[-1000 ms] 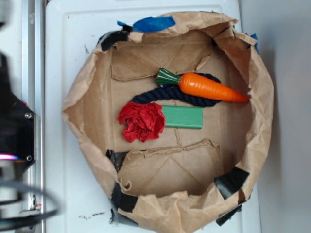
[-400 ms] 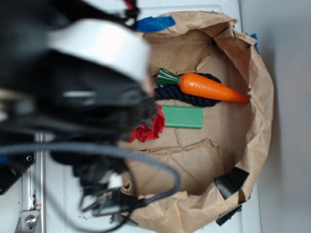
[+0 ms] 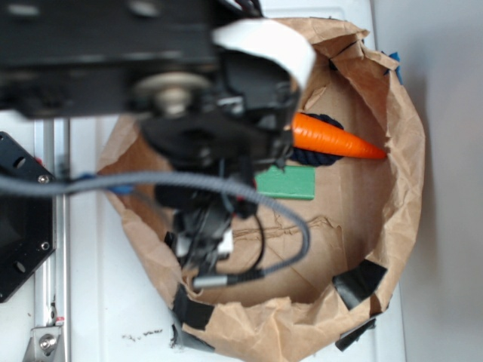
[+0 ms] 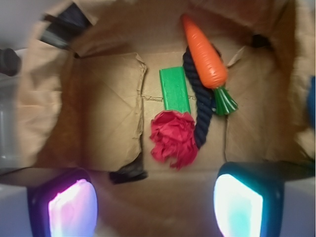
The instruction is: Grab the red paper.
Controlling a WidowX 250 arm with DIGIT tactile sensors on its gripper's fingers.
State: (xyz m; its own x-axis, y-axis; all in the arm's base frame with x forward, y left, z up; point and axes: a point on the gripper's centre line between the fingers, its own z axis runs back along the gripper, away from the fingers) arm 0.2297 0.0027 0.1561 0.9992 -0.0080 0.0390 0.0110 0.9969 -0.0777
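while our gripper (image 4: 155, 210) hangs above the crumpled brown paper bag (image 4: 103, 123), its two glowing fingertips (image 4: 69, 207) sit wide apart w/ nothing between them. we see the bright red crumpled tissue paper wad (image 4: 173, 138) on the bag floor, clear of both tips, touching the end of the flat green rectangular block (image 4: 175, 89) & the dark blue rope (image 4: 202, 113). smooth orange toy carrot w/ green top (image 4: 205, 54) lies on the rope. in the exterior view the arm (image 3: 204, 113) hides the wad.
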